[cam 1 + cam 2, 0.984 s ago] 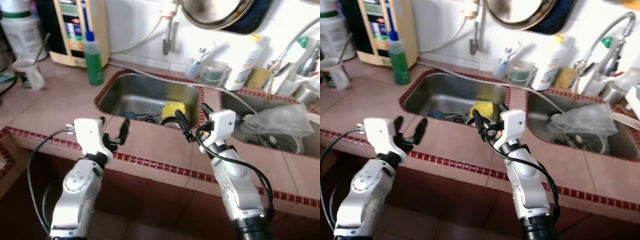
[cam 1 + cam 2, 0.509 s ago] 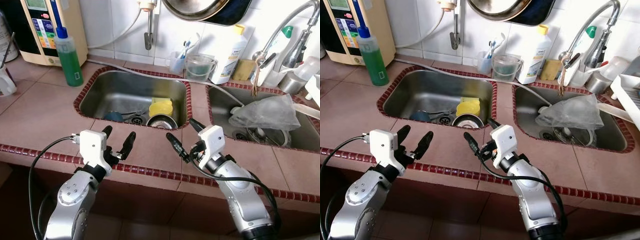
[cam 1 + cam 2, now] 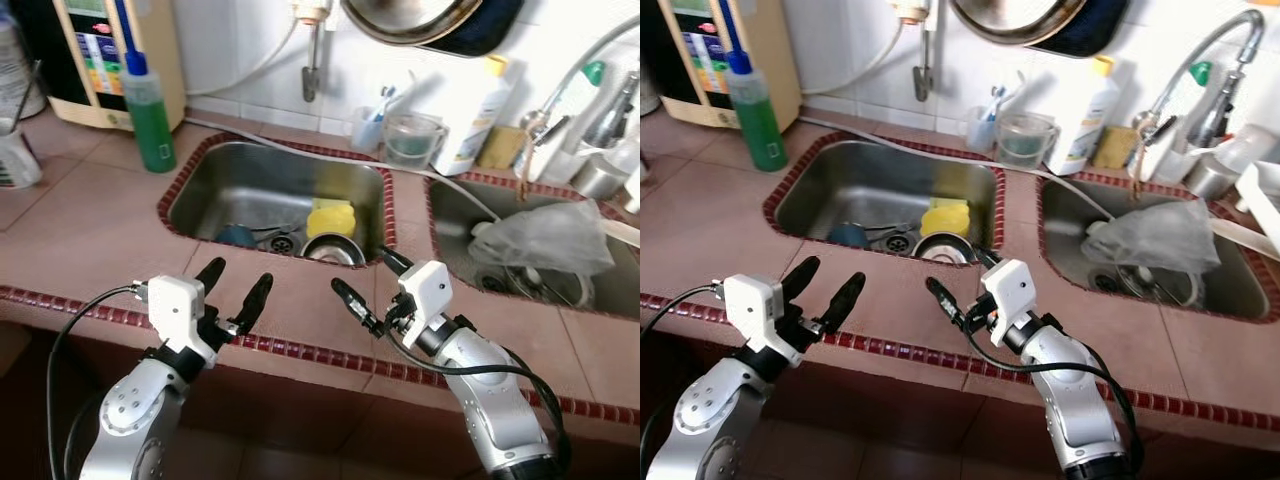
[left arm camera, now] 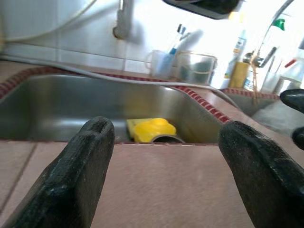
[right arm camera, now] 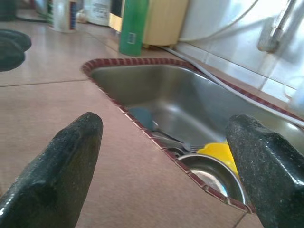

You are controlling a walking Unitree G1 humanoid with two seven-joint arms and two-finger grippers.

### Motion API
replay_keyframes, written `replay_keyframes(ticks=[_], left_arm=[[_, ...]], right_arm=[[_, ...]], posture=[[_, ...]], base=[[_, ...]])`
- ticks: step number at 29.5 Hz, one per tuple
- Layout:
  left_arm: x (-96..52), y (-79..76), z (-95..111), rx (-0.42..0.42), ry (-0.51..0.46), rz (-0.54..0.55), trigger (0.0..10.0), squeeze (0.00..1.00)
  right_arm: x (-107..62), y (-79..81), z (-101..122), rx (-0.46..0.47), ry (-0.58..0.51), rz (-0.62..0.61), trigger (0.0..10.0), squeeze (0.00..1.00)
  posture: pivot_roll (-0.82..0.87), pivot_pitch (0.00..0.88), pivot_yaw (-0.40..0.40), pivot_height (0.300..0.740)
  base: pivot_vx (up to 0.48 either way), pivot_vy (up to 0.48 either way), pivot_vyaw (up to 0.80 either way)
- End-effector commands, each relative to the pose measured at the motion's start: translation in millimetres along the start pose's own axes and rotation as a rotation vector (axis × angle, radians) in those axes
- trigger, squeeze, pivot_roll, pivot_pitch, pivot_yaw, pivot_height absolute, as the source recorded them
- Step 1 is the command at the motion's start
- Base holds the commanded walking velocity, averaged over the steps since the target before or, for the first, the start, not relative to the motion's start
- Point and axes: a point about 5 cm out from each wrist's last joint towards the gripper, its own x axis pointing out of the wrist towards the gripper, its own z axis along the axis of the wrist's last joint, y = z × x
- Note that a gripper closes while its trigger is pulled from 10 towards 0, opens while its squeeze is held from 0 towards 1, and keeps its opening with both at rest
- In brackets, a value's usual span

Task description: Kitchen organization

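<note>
- Pinkish-brown tiles covered the kitchen counter (image 3: 80, 225), with a dark red border along its front edge and around both sinks, and white tiles on the wall behind.
- At the far left of the counter stood a beige appliance (image 3: 100, 60) against the wall, and just in front of it a green bottle (image 3: 149, 115) with a blue top.
- The left gripper (image 3: 233, 291) hovered over the front strip of the counter, before the left sink; its two black fingers (image 4: 80, 171) were spread wide apart and held nothing.
- The left sink (image 3: 250, 190) was of steel, and at its bottom lay a blue item (image 3: 237, 236), a yellow container (image 3: 331, 216) and a small metal bowl (image 3: 333, 249), close together near the drain.
- The right gripper (image 3: 364, 281) hovered above the counter at the front right corner of the left sink, its fingers (image 5: 57, 171) also wide apart and empty.
- Behind the sinks, by the wall, stood a clear cup with toothbrushes (image 3: 368, 124), a clear jug (image 3: 412, 139) and a white bottle with a yellow cap (image 3: 478, 120).
- A metal pan (image 3: 420, 18) hung on the wall above them.
- The right sink (image 3: 455, 215) held a crumpled clear plastic bag (image 3: 550, 232).
- A curved tap (image 3: 590, 75) rose behind the right sink.
</note>
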Motion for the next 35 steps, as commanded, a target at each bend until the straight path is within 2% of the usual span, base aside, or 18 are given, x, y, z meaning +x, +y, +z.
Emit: replay_keyframes(ticks=[1, 28, 35], left_arm=[[0.5, -1.5, 2.0, 0.002, -0.008, -0.007, 10.0, 0.0], [3.2, -2.6, 5.6, -0.003, -0.032, -0.026, 10.0, 0.0], [3.5, -2.8, 5.5, -0.005, -0.032, -0.027, 10.0, 0.0]], right_arm=[[-4.6, -5.3, -0.4, -0.015, 0.005, -0.013, 10.0, 0.0], [-1.4, -7.5, 0.8, -0.025, -0.013, -0.011, 10.0, 0.0], [-1.3, -7.4, 0.0, -0.025, -0.013, -0.012, 10.0, 0.0]], posture=[[0.05, 0.035, -0.076, 0.74], [0.05, 0.021, -0.072, 0.74], [0.05, 0.02, -0.07, 0.74]], base=[[0.0, 0.0, 0.0], [0.0, 0.0, 0.0], [-0.286, 0.0, 0.0]])
